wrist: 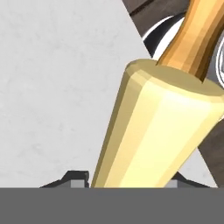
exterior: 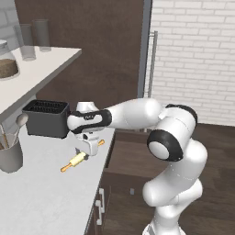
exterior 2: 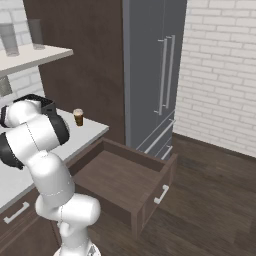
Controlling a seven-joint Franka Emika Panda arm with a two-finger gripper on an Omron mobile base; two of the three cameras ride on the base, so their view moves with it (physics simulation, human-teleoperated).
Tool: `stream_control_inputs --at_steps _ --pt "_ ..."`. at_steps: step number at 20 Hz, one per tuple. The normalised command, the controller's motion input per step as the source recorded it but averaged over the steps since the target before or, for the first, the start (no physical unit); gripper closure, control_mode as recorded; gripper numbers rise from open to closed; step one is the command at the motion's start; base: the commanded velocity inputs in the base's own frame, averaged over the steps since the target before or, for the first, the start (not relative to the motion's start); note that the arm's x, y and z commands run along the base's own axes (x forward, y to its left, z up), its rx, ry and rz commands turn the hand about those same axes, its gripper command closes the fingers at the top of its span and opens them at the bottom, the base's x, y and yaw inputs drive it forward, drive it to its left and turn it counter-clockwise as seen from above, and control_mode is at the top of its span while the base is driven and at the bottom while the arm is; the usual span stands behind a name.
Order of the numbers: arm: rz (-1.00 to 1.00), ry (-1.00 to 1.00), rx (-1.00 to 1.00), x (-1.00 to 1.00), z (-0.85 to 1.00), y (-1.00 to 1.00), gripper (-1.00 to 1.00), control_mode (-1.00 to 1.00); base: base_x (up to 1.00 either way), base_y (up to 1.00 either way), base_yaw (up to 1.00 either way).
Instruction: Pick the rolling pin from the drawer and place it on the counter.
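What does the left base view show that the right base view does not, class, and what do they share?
Left base view alone: the rolling pin held in the gripper low over the counter, in front of the toaster, and the utensil cup. Right base view alone: a small cup and the tall grey cabinet. Both: the arm, counter, open drawer and brick wall.

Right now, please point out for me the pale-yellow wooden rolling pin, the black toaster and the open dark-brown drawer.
Pale-yellow wooden rolling pin (exterior: 79,159), left base view: its yellow barrel.
Black toaster (exterior: 45,120), left base view: its front wall.
Open dark-brown wooden drawer (exterior 2: 120,176), right base view: its bare floor.
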Motion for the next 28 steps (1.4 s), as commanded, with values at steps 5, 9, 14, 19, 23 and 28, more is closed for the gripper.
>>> stream_control_inputs --at_steps 5,9,14,19,23,28 --pt "0.00 0.00 -0.11 0.12 -0.61 0.31 1.00 -1.00 0.00 0.00 0.00" --pt "0.00 0.00 -0.06 0.12 -0.64 0.16 1.00 -1.00 0.00 0.00 0.00" --pt "0.00 0.00 -0.06 0.04 -0.45 0.17 1.00 -1.00 0.00 0.00 0.00" --pt "0.00 0.00 -0.06 0.04 -0.29 0.17 -1.00 -1.00 0.00 0.00 0.00" --pt "0.00 -0.10 0.00 -0.19 0.18 0.00 -1.00 -1.00 0.00 0.00 0.00" --pt "0.00 -0.19 0.03 -0.29 0.36 -0.12 -1.00 -1.00 0.00 0.00 0.00"
